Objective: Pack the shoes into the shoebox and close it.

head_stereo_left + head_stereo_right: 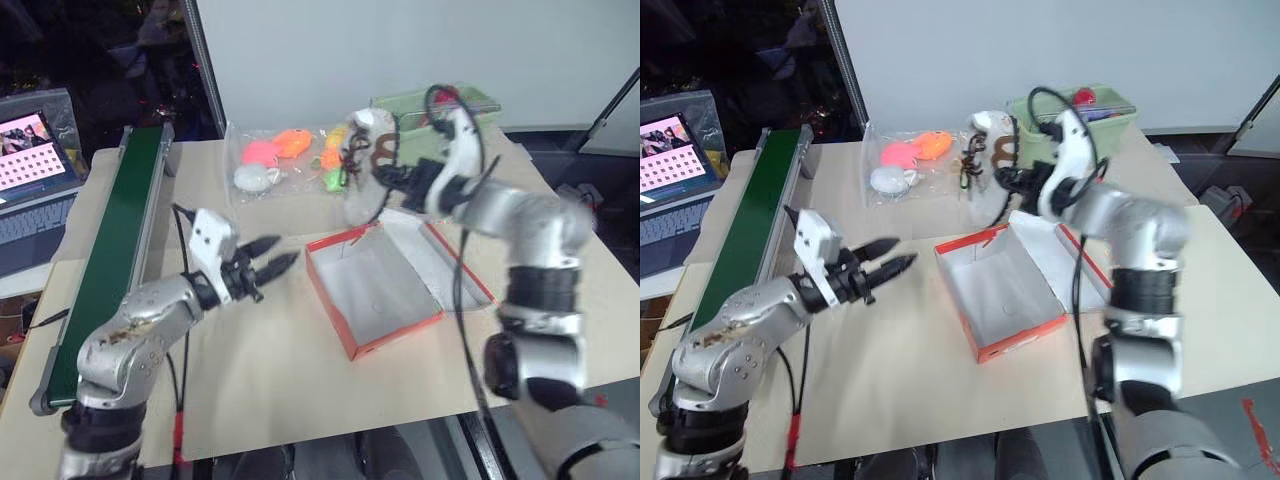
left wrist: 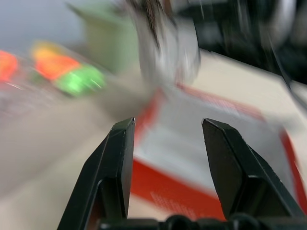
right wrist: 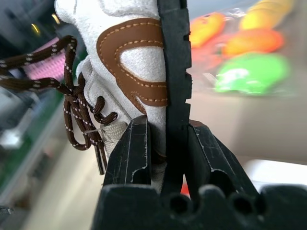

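Observation:
An off-white shoe (image 1: 365, 165) with a brown curly mark and dark laces hangs in the air above the far edge of the shoebox. My right gripper (image 3: 168, 129) is shut on it, pinching its black sole and side. The orange-red shoebox (image 1: 395, 335) lies open on the table, white inside, with its lid (image 1: 445, 262) folded out flat to the right. Nothing shows inside it. My left gripper (image 1: 270, 262) hovers left of the box, pointing toward it, open with nothing between its fingers (image 2: 120, 158).
A clear bag of bright soft toys (image 1: 285, 155) lies behind the box. A pale green bin (image 1: 435, 108) stands at the back right. A long green conveyor belt (image 1: 115, 255) runs along the left side, with a laptop (image 1: 30, 165) beyond it.

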